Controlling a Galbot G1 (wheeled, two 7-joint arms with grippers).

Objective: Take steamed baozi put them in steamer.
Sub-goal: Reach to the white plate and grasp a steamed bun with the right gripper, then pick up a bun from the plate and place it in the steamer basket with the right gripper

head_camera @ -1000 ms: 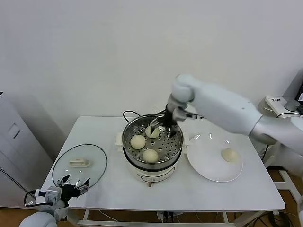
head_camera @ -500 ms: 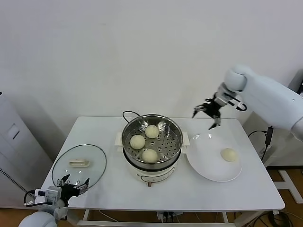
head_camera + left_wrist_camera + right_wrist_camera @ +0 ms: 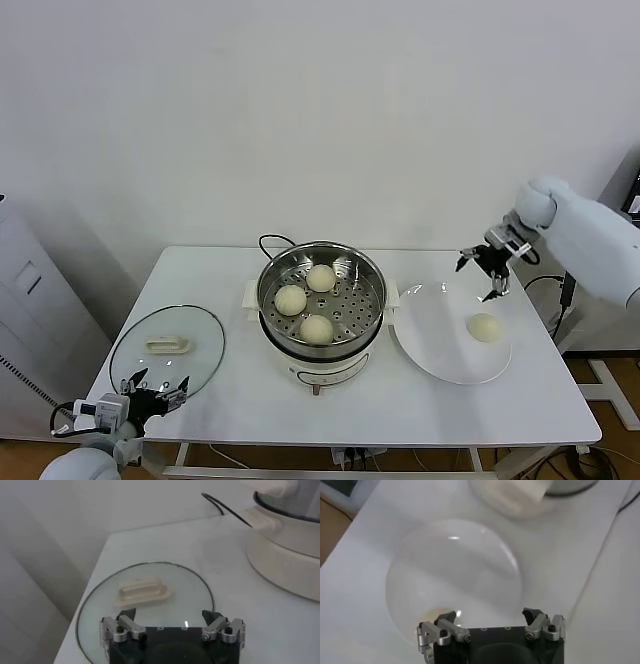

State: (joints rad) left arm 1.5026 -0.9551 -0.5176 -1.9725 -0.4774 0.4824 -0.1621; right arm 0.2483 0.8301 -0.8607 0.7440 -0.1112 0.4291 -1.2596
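We see our right gripper (image 3: 490, 624) hanging empty above the white plate (image 3: 445, 565), fingers (image 3: 442, 626) spread wide. A pale baozi (image 3: 436, 613) peeks out on the plate just beside one finger. Beyond the plate sits the steamer's white base (image 3: 512, 495).

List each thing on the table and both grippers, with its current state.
steamer: uncovered, holding three baozi
baozi in steamer: on the perforated tray
last baozi: on the plate
plate: holds one baozi
glass lid: flat on the table
right gripper: open, empty, above the plate
left gripper: open, idle by the lid
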